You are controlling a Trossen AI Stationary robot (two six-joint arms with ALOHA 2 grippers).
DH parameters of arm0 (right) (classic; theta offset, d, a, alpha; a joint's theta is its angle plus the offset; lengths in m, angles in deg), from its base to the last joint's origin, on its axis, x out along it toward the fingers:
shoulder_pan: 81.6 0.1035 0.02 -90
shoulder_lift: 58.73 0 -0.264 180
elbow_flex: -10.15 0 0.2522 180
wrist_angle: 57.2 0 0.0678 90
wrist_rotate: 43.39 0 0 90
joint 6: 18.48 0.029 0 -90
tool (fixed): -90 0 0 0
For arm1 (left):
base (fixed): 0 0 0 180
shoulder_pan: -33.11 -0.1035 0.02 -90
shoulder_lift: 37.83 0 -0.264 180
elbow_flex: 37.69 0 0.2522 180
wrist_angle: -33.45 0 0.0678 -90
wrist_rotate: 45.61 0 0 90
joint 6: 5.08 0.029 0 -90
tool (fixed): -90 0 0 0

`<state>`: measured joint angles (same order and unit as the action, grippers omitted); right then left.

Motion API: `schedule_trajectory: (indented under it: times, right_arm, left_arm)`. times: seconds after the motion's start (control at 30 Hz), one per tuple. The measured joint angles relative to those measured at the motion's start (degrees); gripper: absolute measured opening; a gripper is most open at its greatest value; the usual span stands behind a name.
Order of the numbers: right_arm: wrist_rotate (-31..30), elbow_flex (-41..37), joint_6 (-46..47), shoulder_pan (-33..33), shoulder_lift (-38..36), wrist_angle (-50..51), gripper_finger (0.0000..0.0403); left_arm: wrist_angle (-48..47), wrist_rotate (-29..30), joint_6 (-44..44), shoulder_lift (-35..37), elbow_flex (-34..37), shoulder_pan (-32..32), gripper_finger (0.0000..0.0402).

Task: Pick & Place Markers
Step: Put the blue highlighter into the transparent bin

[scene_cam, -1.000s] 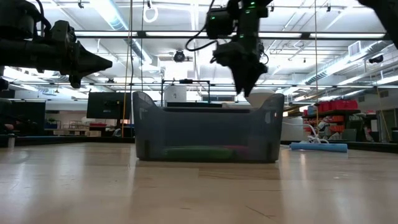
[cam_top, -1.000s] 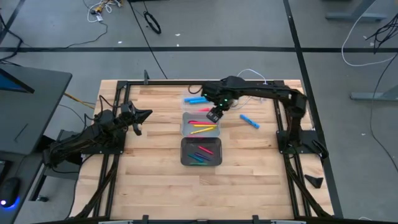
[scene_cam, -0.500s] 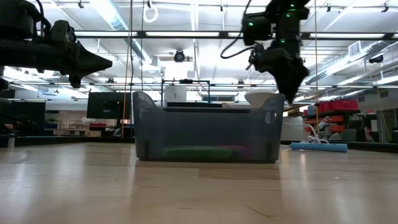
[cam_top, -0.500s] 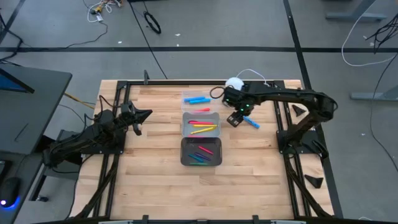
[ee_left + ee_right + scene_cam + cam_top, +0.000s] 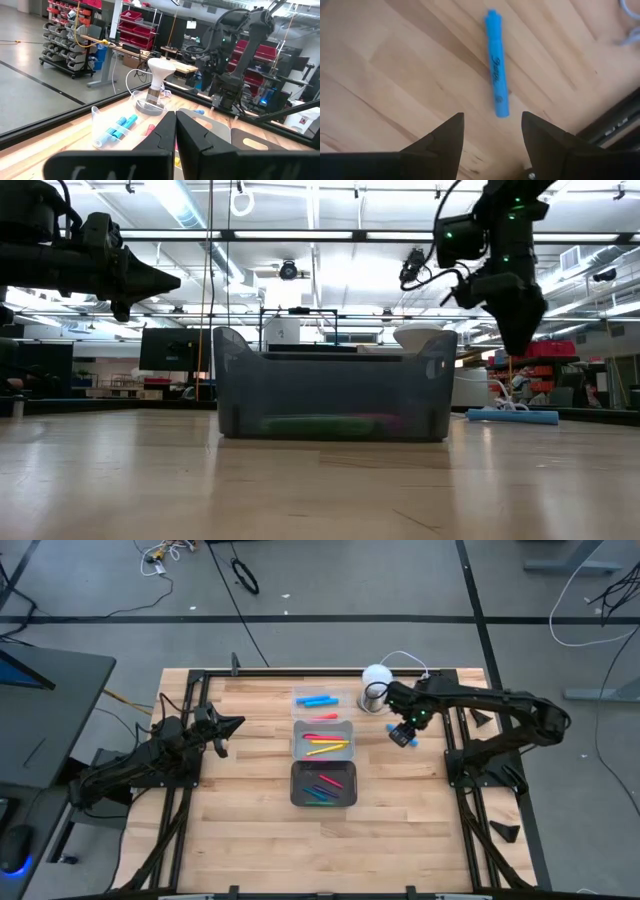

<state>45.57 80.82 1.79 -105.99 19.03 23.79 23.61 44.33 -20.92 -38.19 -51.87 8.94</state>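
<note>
One blue marker (image 5: 497,85) lies flat on the bare wood on the table's right side; in the low view the same blue marker (image 5: 512,417) rests right of the trays. My right gripper (image 5: 403,732) hangs above it, pointing down, open and holding nothing (image 5: 492,116). Other markers lie in three trays: blue ones in the far clear tray (image 5: 318,700), yellow and red ones in the middle tray (image 5: 322,740), several coloured ones in the near dark tray (image 5: 323,783). My left gripper (image 5: 235,725) waits shut at the table's left, pointing level.
A white-domed cylinder (image 5: 375,680) with a white cable stands near the far edge, just beyond my right gripper. The black frame rail (image 5: 445,730) runs along the table's right side close to the blue marker. Bare wood lies toward the near edge.
My right gripper has travelled from above the middle tray toward the table's right edge, sinking a little, and now hangs over the lone blue marker. It has stayed open. The markers and trays have not moved.
</note>
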Motion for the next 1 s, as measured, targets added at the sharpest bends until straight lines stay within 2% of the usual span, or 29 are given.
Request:
schedule_trajectory:
  times: [0.3, 0.5, 1.0]
  right_arm:
    - [-0.03, -4.32, -0.51, -2.53, -1.87, -0.60, 0.0201]
    - [-0.13, -8.75, -4.56, -2.83, -1.82, -6.73, 0.0201]
    - [0.04, -17.72, -7.28, -3.49, 1.62, -19.45, 0.0201]
  left_arm:
    - [0.00, 0.00, 0.01, 0.01, -0.01, 0.00, 0.0014]
    - [0.00, 0.00, -0.02, 0.01, -0.01, 0.00, 0.0014]
    - [0.01, 0.00, -0.01, 0.00, 0.01, 0.00, 0.0014]
